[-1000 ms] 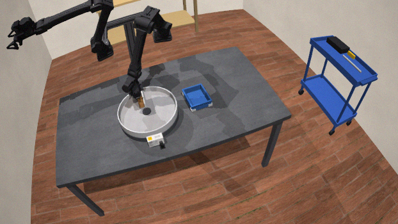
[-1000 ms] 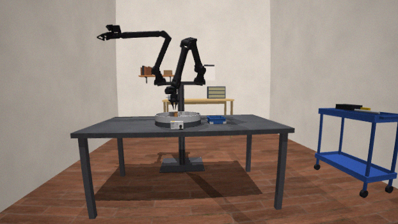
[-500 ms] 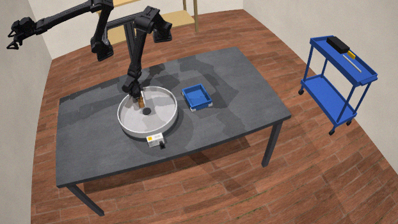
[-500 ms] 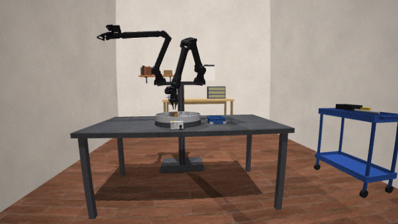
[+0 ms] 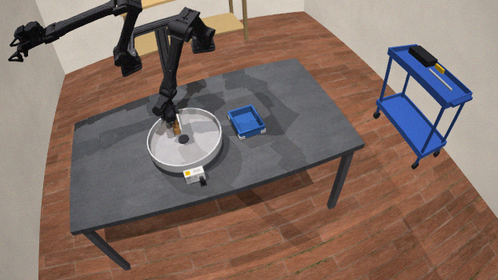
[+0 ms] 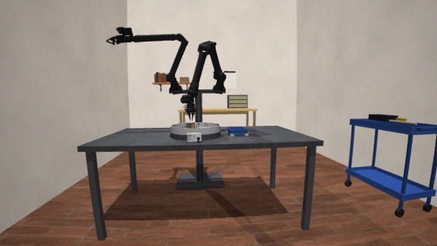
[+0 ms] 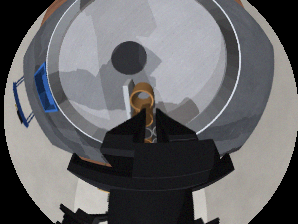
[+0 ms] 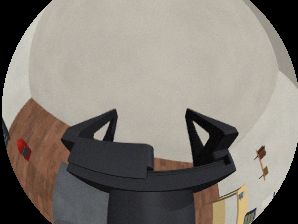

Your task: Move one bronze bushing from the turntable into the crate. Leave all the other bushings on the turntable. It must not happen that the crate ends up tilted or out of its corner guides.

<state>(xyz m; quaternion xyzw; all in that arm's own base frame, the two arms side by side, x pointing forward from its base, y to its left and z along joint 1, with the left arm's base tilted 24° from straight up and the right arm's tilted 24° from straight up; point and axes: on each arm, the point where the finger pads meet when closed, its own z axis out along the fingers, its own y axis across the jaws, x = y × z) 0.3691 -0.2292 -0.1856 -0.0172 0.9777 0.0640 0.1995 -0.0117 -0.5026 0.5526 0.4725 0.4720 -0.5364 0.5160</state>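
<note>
We had no round bronze metal bushing (image 5: 176, 129) (image 6: 192, 125) (image 7: 142, 97) in the square blue crate (image 5: 247, 120) (image 6: 237, 132) (image 7: 46, 89) yet; left gripper (image 5: 172, 122) (image 6: 190, 119) (image 7: 151, 111) empty, barely open; right gripper (image 5: 14, 50) (image 6: 108, 41) (image 8: 152, 111) wide open

A blue cart (image 5: 443, 92) (image 6: 410, 162) stands well apart from the table (image 5: 120, 192) (image 6: 200, 145), bearing a black box (image 5: 423, 55) (image 6: 383, 117), a yellow block (image 5: 439, 68) (image 6: 401, 119) and a pale rod (image 5: 440, 79) (image 6: 404, 122) on its top tray. Along the back wall, a wooden bench (image 6: 218, 110) carries a drawer-like unit (image 6: 237, 101), while a wall shelf (image 6: 168, 83) holds what are probably reddish books (image 6: 160, 77) and a tan box (image 6: 184, 79).
</note>
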